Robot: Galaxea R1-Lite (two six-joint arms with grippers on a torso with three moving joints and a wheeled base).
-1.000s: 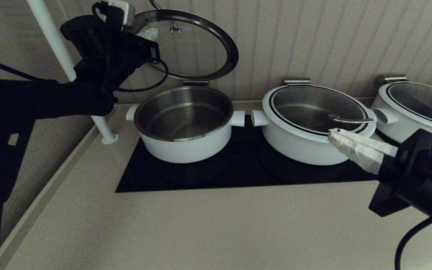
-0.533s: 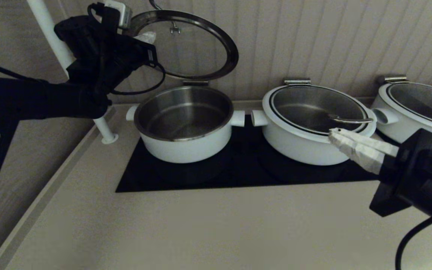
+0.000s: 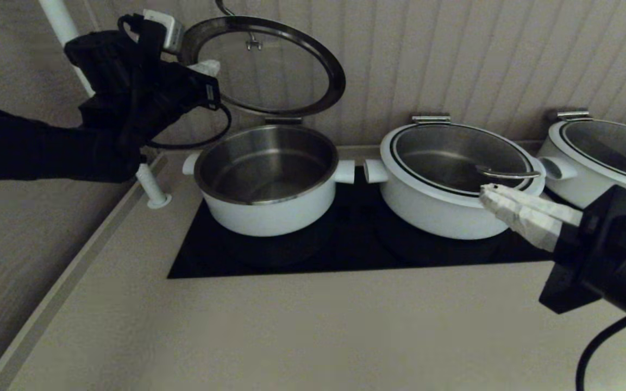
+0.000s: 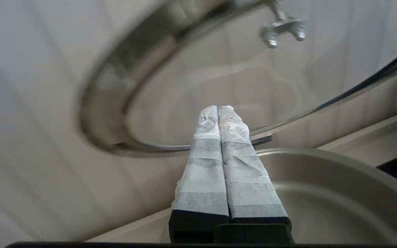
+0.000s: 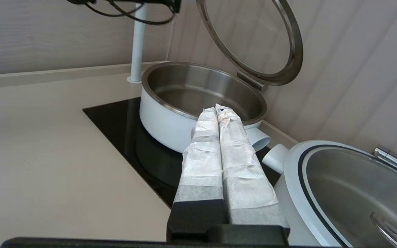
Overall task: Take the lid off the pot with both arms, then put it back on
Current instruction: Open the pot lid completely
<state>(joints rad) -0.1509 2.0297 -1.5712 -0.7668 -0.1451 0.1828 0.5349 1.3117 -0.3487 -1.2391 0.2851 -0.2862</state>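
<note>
The pot (image 3: pixel 264 209) stands uncovered on the left of the black cooktop, its steel bowl empty. Its glass lid (image 3: pixel 321 54) stands tilted up behind it, hinged at the back and leaning toward the wall, with its wire handle on the far side. My left gripper (image 3: pixel 204 68) is shut and empty, raised beside the lid's left rim. In the left wrist view the shut fingertips (image 4: pixel 218 108) point at the lid (image 4: pixel 115 69) above the pot (image 4: pixel 322 179). My right gripper (image 3: pixel 489 193) is shut and empty, low in front of the middle pot; in its wrist view it (image 5: pixel 218 109) points toward the pot (image 5: pixel 164 120).
A wider white pot (image 3: pixel 443 212) with its lid on sits in the middle, and another (image 3: pixel 590 163) at the right. A white pole (image 3: pixel 150 187) stands left of the cooktop (image 3: pixel 345 255). A panelled wall runs close behind. Beige counter lies in front.
My left arm has drawn to the left and slightly down, away from the lid's left rim. The right gripper has barely shifted. The lid stays raised.
</note>
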